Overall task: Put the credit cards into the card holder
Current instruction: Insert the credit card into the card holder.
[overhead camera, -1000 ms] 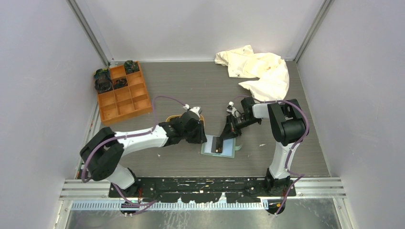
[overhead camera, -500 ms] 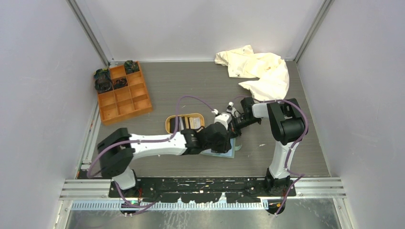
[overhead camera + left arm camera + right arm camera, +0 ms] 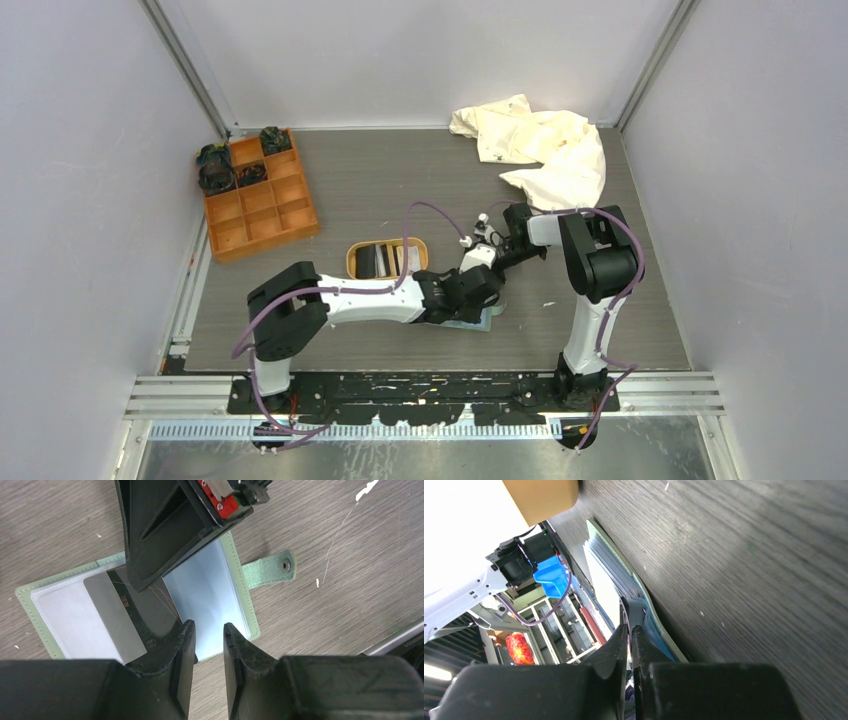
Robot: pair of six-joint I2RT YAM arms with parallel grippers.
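Observation:
The sage-green card holder (image 3: 250,625) lies open on the table, its snap tab (image 3: 270,569) out to the right. It also shows in the top view (image 3: 482,322) and the right wrist view (image 3: 646,600). A dark and grey credit card (image 3: 112,620) lies slanted across its clear slots. My right gripper (image 3: 134,582) comes down from above and is shut on that card's upper edge; in its own view the right gripper (image 3: 630,615) has its jaws nearly together. My left gripper (image 3: 209,630) hovers over the holder's near edge, jaws slightly apart and empty. More cards (image 3: 385,260) lie in the tan tray.
The oval tan tray (image 3: 352,262) sits just left of the holder. The orange compartment box (image 3: 258,195) stands at the back left. A cream cloth (image 3: 540,145) lies at the back right. Both grippers (image 3: 485,280) crowd together over the holder.
My left arm has swung right from the tan tray to over the card holder, close beside the right gripper. The right arm and the card holder have stayed put.

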